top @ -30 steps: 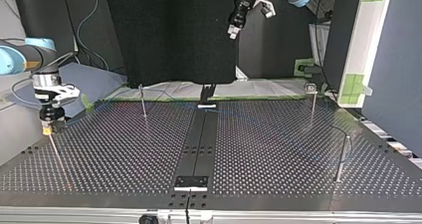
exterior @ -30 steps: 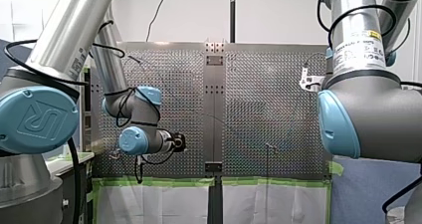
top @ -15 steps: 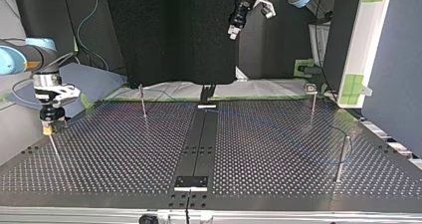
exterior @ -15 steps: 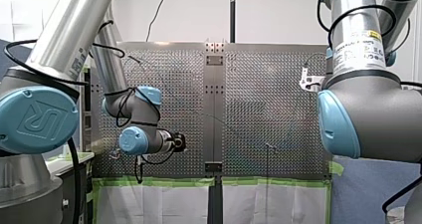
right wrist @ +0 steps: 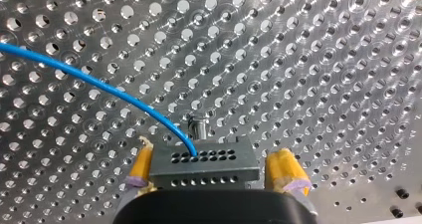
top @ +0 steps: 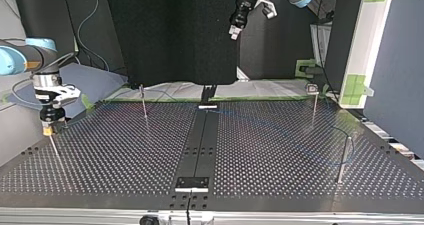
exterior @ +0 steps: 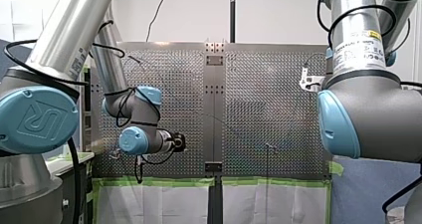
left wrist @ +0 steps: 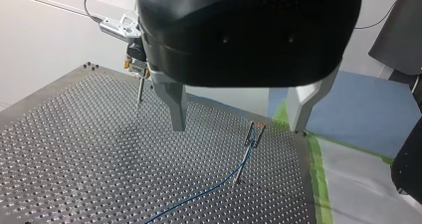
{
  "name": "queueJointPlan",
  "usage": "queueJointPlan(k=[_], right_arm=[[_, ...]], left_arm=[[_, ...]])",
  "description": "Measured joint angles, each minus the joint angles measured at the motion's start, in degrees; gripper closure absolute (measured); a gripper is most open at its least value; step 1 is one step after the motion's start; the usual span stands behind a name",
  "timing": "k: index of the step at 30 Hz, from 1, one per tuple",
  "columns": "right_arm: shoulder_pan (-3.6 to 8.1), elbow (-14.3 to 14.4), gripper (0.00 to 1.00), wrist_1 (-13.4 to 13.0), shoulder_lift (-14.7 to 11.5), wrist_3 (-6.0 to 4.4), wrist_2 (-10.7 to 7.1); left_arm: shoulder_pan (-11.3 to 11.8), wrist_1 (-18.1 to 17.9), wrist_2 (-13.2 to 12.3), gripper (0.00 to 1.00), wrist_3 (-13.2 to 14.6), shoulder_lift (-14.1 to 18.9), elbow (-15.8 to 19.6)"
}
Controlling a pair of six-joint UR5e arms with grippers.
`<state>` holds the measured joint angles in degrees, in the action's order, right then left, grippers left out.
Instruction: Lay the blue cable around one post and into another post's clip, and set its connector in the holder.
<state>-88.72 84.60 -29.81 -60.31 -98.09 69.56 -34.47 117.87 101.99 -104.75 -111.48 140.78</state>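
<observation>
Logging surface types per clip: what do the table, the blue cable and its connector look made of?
The table: bare metal, probably aluminium, glinting around its holes. The blue cable: smooth plastic-looking jacket, bending in an even curve. The connector: matte grey block with rows of holes; metal or plastic, unclear.

The cable (right wrist: pixel 94 82) is bright blue, its connector (right wrist: pixel 204 170) grey with rows of dark holes, the pads (right wrist: pixel 142 167) yellow. The silver table (right wrist: pixel 298 59) is evenly dotted with holes; the tape (left wrist: pixel 318 184) is green.

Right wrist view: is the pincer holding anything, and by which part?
The connector of the blue cable sits in my right pincer, flanked at its two ends; whether clamped cannot be told.
</observation>
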Motion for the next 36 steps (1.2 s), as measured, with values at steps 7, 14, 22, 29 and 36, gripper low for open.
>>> queueJointPlan(k=[7,14,22,29,36], right_arm=[[0.0,0.0,0.0,0.0,0.0,0.0,0.0],[0.0,0.01,0.0,-0.01,0.0,0.0,0.0],[0.0,0.0,0.0,0.0,0.0,0.0,0.0],[0.0,0.0,0.0,-0.01,0.0,0.0,0.0],[0.0,0.0,0.0,0.0,0.0,0.0,0.0]], left_arm=[[0.0,-0.01,0.01,0.0,-0.01,0.0,0.0],[0.01,-0.01,0.01,0.0,-0.01,0.0,0.0],[0.02,-0.33,-0.09,0.0,-0.03,0.0,0.0],[0.05,-1.93,-0.3,0.0,-0.22,0.0,-0.12],[0.16,-3.09,-0.51,0.0,-0.6,0.0,-0.24]])
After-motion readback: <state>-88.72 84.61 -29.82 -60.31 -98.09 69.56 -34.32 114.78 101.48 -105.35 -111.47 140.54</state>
